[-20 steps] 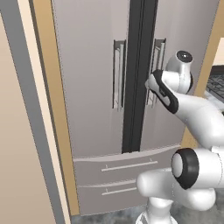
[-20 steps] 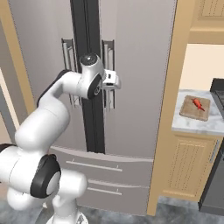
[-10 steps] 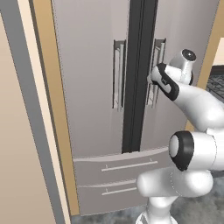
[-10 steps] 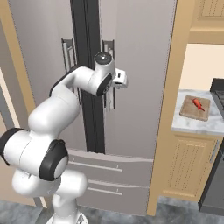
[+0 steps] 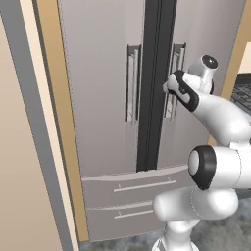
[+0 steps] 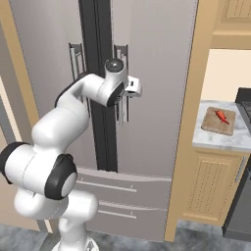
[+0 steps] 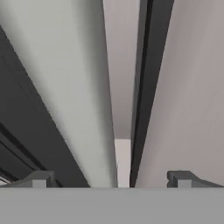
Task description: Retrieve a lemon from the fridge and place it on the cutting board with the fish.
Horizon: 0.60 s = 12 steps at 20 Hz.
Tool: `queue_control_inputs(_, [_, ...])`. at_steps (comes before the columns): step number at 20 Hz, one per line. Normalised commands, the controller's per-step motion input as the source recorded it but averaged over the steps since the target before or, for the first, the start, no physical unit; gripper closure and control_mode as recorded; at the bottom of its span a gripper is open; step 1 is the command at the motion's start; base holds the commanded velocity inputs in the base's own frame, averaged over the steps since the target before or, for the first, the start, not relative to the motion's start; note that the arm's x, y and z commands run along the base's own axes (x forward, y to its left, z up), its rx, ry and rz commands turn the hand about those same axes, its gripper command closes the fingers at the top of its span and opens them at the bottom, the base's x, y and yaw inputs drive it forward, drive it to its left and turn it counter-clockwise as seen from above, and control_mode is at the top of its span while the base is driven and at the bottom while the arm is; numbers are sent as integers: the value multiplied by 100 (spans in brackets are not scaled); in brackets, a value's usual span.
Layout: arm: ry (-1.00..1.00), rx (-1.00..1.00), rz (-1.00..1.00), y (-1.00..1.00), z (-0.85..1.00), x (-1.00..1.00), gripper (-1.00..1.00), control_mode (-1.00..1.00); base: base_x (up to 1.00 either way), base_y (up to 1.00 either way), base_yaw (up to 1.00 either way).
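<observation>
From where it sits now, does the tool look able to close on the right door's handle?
Probably yes: the tool is open, its fingertips straddle the right door's handle, and nothing sits between them.

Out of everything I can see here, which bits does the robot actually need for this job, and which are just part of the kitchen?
Needed for the job:
- fridge, doors shut
- right door handle, between the open gripper
- cutting board
- fish on the board

Just kitchen:
- marble countertop
- wooden cabinets
- fridge drawers
</observation>
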Motion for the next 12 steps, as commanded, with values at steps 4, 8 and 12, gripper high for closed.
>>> queue_control_inputs(4, [-6, 0, 0, 12, -1, 0, -100, -100, 0, 0, 0])
queue_control_inputs(8, [-1, -1, 0, -8, -13, 40, -100, -100, 0, 0, 0])
queue_control_inputs(12, [0, -1, 0, -8, -11, 49, -100, -100, 0, 0, 0])
